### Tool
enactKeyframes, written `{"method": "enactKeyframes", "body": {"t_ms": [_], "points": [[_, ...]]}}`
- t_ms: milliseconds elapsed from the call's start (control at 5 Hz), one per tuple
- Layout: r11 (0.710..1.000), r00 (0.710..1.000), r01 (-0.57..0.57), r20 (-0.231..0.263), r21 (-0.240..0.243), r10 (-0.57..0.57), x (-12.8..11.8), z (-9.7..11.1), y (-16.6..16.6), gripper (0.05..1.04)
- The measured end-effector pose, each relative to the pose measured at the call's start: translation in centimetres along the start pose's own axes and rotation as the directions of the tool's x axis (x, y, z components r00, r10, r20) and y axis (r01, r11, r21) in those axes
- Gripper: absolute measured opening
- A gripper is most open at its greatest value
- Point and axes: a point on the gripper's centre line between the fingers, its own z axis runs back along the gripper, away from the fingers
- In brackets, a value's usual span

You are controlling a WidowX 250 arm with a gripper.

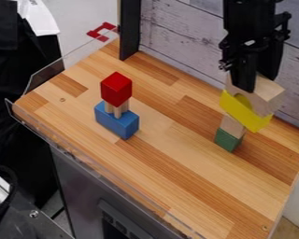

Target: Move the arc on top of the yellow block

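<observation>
The gripper [257, 83] is at the upper right, pointing down, with its fingers shut on the natural-wood arc [272, 95]. Directly over the long yellow block [253, 122] is the arc, its opening facing down and yellow showing through it. Whether the arc touches the yellow block or is just above it, I cannot tell. The yellow block lies across a small plain wooden block [232, 126], which stands on a green block [228, 140].
Left of centre stands another stack: a blue block [117, 122] at the bottom, light wooden pieces [119, 110] above it and a red block [116, 88] on top. A whitewashed plank wall [183, 42] runs behind the wooden table [171, 158]. Clear edging borders the table's left side.
</observation>
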Motion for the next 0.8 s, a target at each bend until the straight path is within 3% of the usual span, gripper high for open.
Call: {"method": "enactKeyframes", "body": {"t_ms": [200,400,600,800], "points": [[1.000,1.000,0.006,-0.018,0.005,-0.006,-0.1,0.0,-0.4,0.878],[1.000,1.000,0.007,-0.001,0.010,-0.007,0.2,-0.1,-0.4,1.009],[1.000,1.000,-0.001,0.024,0.006,0.000,0.4,0.3,-0.6,1.001],[0.999,0.997,0.016,0.080,-0.027,-0.014,0.7,2.8,-0.4,0.999]]}}
